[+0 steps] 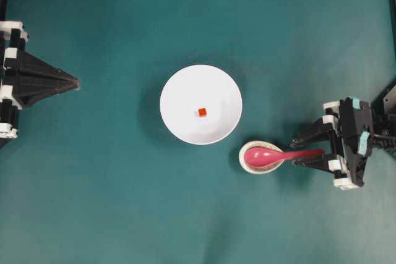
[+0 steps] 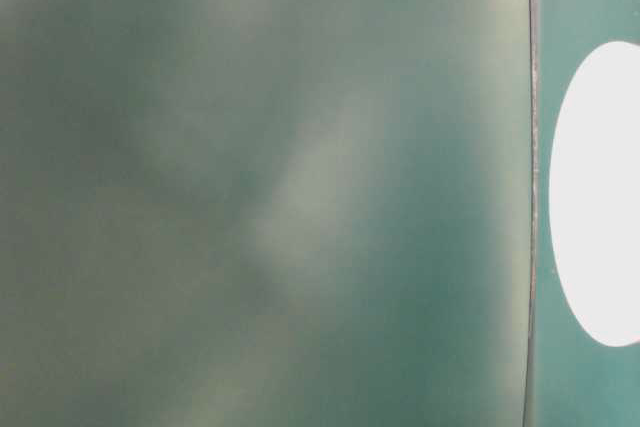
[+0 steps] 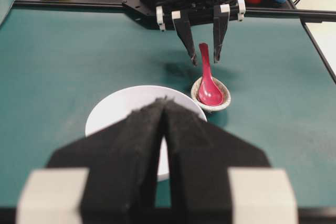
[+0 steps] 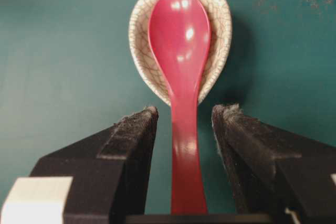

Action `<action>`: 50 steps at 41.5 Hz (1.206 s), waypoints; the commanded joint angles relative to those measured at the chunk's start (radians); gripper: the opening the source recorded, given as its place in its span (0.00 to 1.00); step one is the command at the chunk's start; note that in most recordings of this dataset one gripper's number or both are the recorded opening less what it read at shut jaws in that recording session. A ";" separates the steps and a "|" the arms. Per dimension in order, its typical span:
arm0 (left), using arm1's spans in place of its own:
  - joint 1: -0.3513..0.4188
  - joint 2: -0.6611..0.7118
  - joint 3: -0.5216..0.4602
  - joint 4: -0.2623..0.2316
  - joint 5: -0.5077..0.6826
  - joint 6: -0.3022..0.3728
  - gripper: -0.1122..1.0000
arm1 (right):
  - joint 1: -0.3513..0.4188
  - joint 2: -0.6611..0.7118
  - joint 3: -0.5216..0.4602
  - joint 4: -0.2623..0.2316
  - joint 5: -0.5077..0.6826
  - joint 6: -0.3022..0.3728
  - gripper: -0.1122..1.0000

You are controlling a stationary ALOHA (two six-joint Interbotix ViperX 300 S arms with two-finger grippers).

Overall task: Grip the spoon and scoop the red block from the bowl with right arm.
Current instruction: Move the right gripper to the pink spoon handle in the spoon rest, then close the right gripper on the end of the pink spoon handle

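Near the table's right edge, the right end effector straddles the spoon handle, fingers narrowly apart, not touching; left end effector closed.

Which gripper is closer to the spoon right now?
Right. The right gripper is open with its fingers on either side of the spoon handle, not yet closed. The left gripper sits shut beyond the bowl, far off.

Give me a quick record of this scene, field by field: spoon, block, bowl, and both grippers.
spoon: scoop resting in the speckled spoon rest, handle pointing to the right gripper
red block: inside the white bowl, near its middle
right gripper: open, fingers either side of the handle, gaps showing
left gripper: shut, away from the bowl
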 commanded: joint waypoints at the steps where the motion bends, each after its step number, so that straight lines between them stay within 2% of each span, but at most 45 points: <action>1: -0.002 0.011 -0.026 0.000 -0.005 0.000 0.10 | 0.005 0.009 -0.011 0.003 -0.020 -0.002 0.57; 16: -0.002 0.009 -0.026 0.000 0.000 0.000 0.10 | 0.006 0.052 -0.005 0.003 -0.078 -0.006 0.57; 41: -0.002 0.012 -0.026 0.000 0.014 0.000 0.10 | 0.046 0.069 0.008 -0.005 -0.089 -0.020 0.57; 50: -0.002 0.012 -0.026 0.002 0.015 0.000 0.10 | 0.046 0.069 0.002 -0.002 -0.094 -0.049 0.57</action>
